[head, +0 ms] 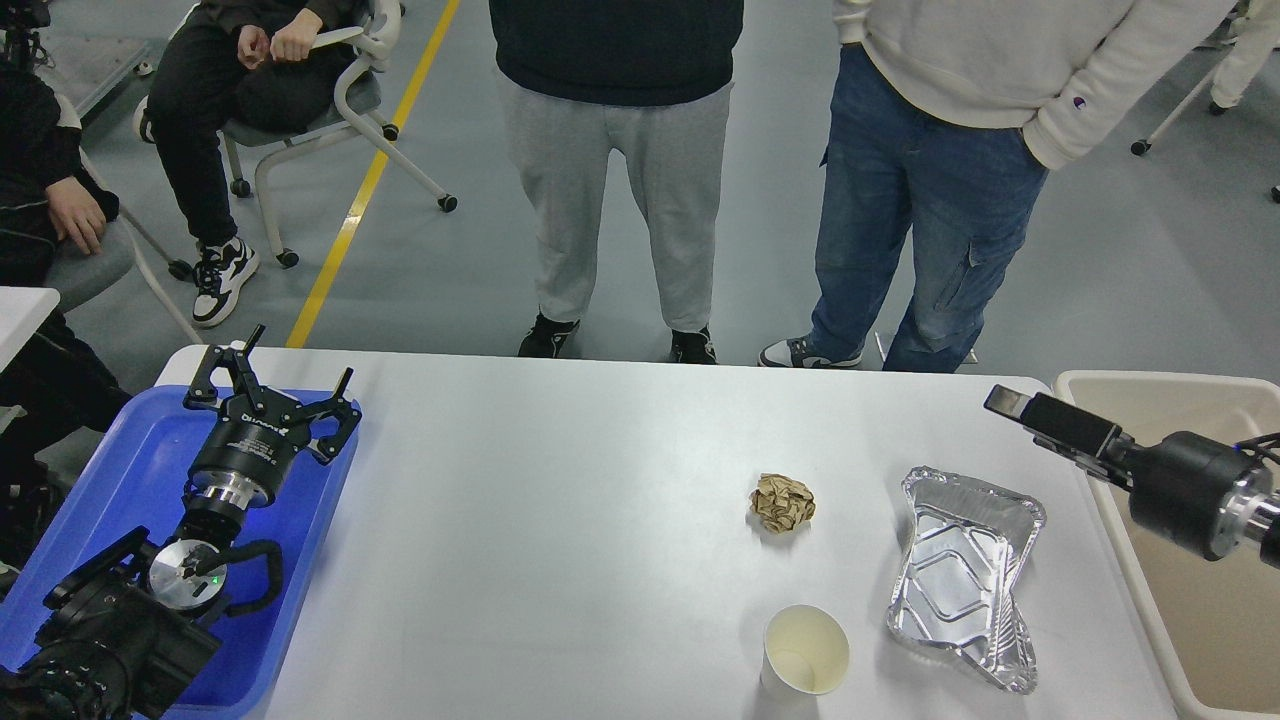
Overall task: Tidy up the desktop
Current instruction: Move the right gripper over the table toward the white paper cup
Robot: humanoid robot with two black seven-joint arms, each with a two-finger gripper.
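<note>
Crumpled foil tray point(965, 575) near the white worktop's point(560, 520) right edge suits the right pincer point(1010, 402), state unclear; left pincer point(275, 385) spread.

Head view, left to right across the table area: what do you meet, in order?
Blue tray, left tool, crumpled brown paper ball, paper cup, foil container, right tool, beige bin.
</note>
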